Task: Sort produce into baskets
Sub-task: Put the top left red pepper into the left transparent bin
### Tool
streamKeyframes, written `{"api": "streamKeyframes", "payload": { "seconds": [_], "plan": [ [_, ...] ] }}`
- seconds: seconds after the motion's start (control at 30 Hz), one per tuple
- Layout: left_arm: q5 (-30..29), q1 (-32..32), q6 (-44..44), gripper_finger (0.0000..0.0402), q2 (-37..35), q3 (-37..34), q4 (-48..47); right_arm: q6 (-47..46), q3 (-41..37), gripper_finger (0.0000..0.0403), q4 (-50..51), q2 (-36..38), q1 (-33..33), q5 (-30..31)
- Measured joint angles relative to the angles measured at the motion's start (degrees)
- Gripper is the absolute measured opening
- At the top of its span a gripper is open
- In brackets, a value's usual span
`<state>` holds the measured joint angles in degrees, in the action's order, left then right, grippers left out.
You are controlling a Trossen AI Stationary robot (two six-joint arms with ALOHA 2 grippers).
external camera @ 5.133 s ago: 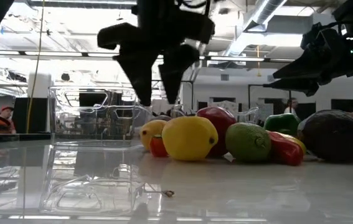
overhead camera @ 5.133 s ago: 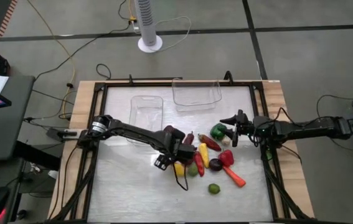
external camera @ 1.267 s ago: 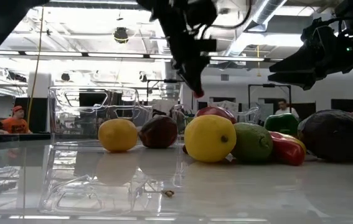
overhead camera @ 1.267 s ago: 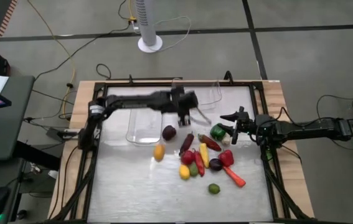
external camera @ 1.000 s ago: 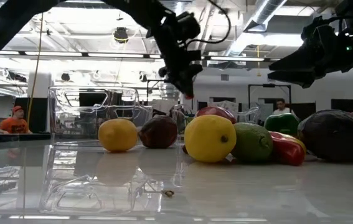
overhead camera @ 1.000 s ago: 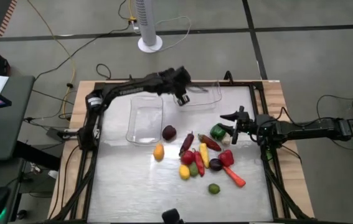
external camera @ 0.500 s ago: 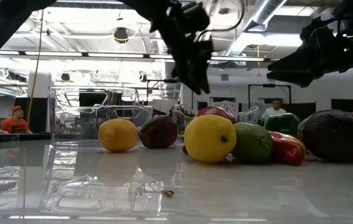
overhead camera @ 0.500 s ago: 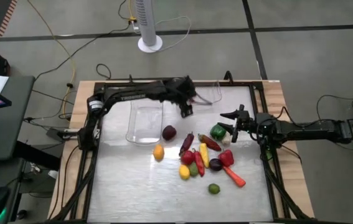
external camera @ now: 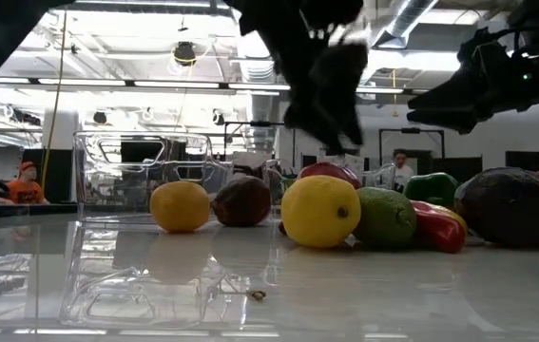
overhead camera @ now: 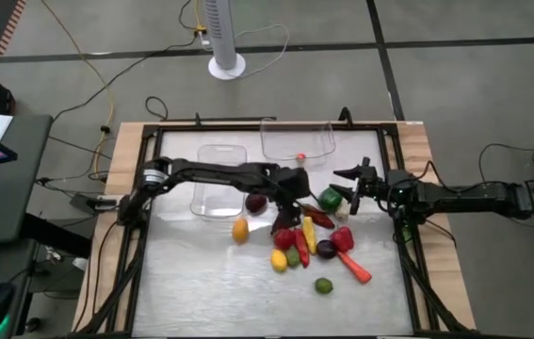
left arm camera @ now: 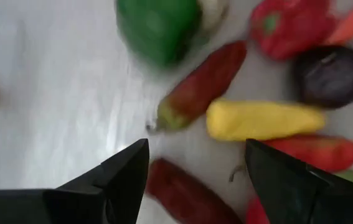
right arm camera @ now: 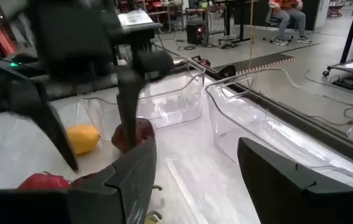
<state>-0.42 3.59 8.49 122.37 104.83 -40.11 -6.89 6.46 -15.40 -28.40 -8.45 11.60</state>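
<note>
Next pick: your left end effector [overhead camera: 290,200], open and empty, hangs over the produce pile [overhead camera: 309,240] mid-desk; drop onto one piece.

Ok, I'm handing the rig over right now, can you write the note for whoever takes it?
Left gripper: open, empty, over the produce pile.
Right gripper: open, empty, beside the green pepper.
Done: one small red piece lies in the far bin. The near bin looks empty.
To do: the pile, plus a dark purple piece and an orange-yellow one loose beside the near bin.
</note>
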Motion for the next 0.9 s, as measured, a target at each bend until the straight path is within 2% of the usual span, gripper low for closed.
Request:
{"api": "streamKeyframes", "payload": {
  "seconds": [0.2,0.43,0.5,0.7,0.9],
  "plan": [
    [-3.7,1.0,6.9,0.0268,2.6,-0.1,-1.8,-1.1,0.0,0.0254,-0.6,-0.9,1.9,-0.1],
    [-1.8,1.2,10.3,0.0307,4.7,-0.4,-3.8,-1.7,0.0,0.0254,-0.7,-0.9,3.3,0.1],
    [-2.9,1.2,10.7,0.0308,5.2,-0.4,-1.9,-1.7,0.0,0.0254,-0.7,-0.9,3.3,0.1],
    [-4.6,1.4,10.4,0.03,5.5,-0.9,-4.2,-2.1,0.0,0.0254,-0.6,-0.9,3.4,0.1],
    [-3.9,1.5,9.6,0.0297,7.8,-1.1,-3.8,-2.1,0.0,0.0254,-0.8,-0.8,3.6,0.1]
  ]
}}
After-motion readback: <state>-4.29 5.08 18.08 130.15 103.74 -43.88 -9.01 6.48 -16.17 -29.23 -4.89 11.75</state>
